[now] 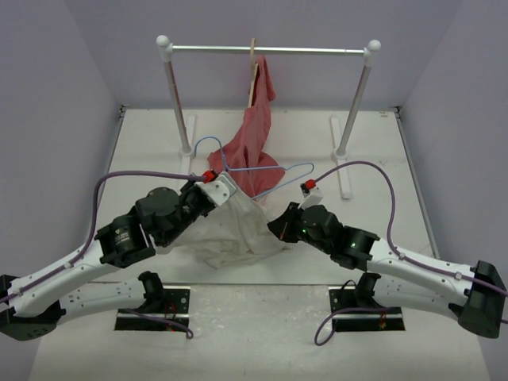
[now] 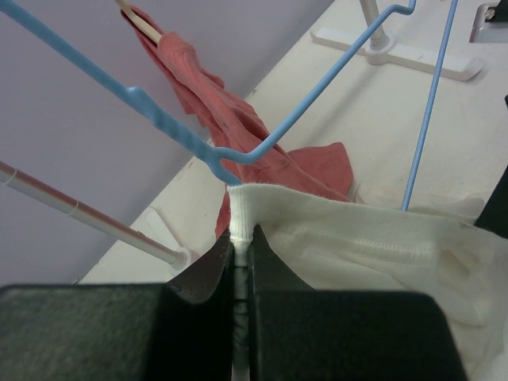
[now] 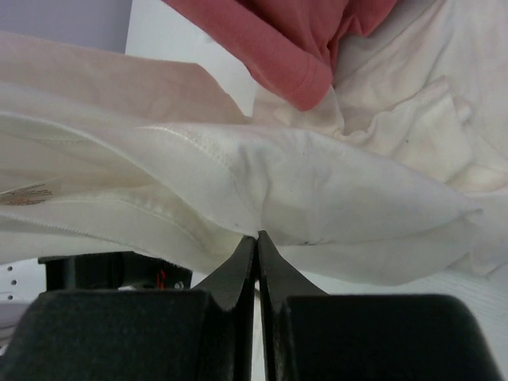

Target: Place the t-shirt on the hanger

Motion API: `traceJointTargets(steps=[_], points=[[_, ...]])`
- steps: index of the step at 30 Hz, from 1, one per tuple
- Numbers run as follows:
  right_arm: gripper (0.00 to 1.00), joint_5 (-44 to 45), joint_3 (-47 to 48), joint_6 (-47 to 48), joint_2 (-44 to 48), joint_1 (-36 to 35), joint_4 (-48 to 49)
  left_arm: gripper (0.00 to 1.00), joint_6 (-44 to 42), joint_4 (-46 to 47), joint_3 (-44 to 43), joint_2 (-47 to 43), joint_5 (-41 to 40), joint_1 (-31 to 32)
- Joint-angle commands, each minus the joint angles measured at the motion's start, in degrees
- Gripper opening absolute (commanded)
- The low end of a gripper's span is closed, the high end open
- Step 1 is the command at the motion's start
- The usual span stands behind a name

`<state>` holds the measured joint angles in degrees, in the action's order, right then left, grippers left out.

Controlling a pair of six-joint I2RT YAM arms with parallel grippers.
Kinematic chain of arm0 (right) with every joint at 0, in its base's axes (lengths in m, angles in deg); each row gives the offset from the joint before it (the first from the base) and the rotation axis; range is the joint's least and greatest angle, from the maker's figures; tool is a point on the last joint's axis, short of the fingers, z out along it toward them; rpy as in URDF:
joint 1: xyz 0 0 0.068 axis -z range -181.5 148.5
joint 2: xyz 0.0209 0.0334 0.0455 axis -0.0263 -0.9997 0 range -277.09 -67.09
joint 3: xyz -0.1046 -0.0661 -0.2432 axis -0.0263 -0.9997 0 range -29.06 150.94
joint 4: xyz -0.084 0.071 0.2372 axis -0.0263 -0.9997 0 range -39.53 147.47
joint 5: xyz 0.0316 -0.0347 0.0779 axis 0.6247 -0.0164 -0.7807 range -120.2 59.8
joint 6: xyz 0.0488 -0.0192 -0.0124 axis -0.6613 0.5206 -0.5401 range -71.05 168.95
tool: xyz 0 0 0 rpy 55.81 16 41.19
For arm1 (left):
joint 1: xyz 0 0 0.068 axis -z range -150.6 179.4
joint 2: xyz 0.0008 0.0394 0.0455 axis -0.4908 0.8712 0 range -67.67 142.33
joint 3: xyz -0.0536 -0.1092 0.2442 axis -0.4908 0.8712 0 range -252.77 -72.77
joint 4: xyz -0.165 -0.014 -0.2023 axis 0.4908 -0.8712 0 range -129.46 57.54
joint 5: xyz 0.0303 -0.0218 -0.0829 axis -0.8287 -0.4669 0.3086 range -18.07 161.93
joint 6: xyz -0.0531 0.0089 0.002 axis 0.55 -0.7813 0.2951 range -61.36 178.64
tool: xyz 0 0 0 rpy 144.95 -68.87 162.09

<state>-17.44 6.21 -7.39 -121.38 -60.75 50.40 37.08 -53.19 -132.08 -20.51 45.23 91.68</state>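
Observation:
The cream t-shirt (image 1: pixel 235 228) lies bunched at the table's middle, stretched between both grippers. My left gripper (image 1: pixel 225 189) is shut on its ribbed edge (image 2: pixel 240 208). My right gripper (image 1: pixel 275 227) is shut on a fold of the t-shirt (image 3: pixel 333 190). The light-blue wire hanger (image 1: pixel 266 170) hangs just above the shirt, hook to the left. In the left wrist view the hanger (image 2: pixel 178 128) has a bend right above the pinched edge. Whether it reaches inside the shirt is hidden.
A red-pink garment (image 1: pixel 252 139) hangs on a pale wooden hanger (image 1: pixel 252 67) from the metal rail (image 1: pixel 302 50) of a white rack; its tail rests on the table behind the shirt. The rack posts (image 1: pixel 178 99) stand at the back.

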Motion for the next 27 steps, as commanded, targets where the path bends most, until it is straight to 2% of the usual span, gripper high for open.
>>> traceJointTargets(steps=[1, 5, 8, 11, 15, 17, 21, 24, 27], points=[[0.0, 8.2, -0.2, 3.4, 8.0, 2.7, -3.8, 0.0, 0.4, 2.7, 0.0, -2.9, -1.4, -0.1], [0.0, 0.5, -0.1, 8.8, 17.5, 18.5, -8.1, 0.0, -0.6, 3.8, 2.2, -6.6, 2.7, -0.1], [0.0, -1.8, 3.4, 11.8, 18.9, 24.2, -11.8, 0.0, -1.1, 4.1, 3.3, -7.7, 6.4, -0.1], [0.0, -3.3, 10.2, 15.7, 16.3, 28.7, -16.1, 0.0, -1.8, 4.6, 5.2, -8.1, 8.6, -0.1], [0.0, -5.9, 17.2, 18.7, 13.8, 32.8, -21.9, 0.0, -3.4, 4.5, 7.7, -7.5, 9.9, -0.1], [0.0, -5.8, 18.1, 19.4, 14.6, 33.1, -22.5, 0.0, -3.8, 4.3, 8.2, -6.8, 9.7, -0.1], [0.0, -6.9, 26.7, 22.2, 12.4, 34.2, -27.5, 0.0, -4.1, 4.7, 8.2, -4.5, 9.7, -0.1], [0.0, -13.0, 30.2, 22.7, 11.8, 34.2, -29.4, 0.0, -4.3, 4.1, 6.3, -0.2, 6.1, -0.1], [0.0, -21.6, 33.9, 23.3, 9.1, 33.5, -29.3, 0.0, -3.3, 4.0, 1.8, 4.5, 7.5, -0.1]])
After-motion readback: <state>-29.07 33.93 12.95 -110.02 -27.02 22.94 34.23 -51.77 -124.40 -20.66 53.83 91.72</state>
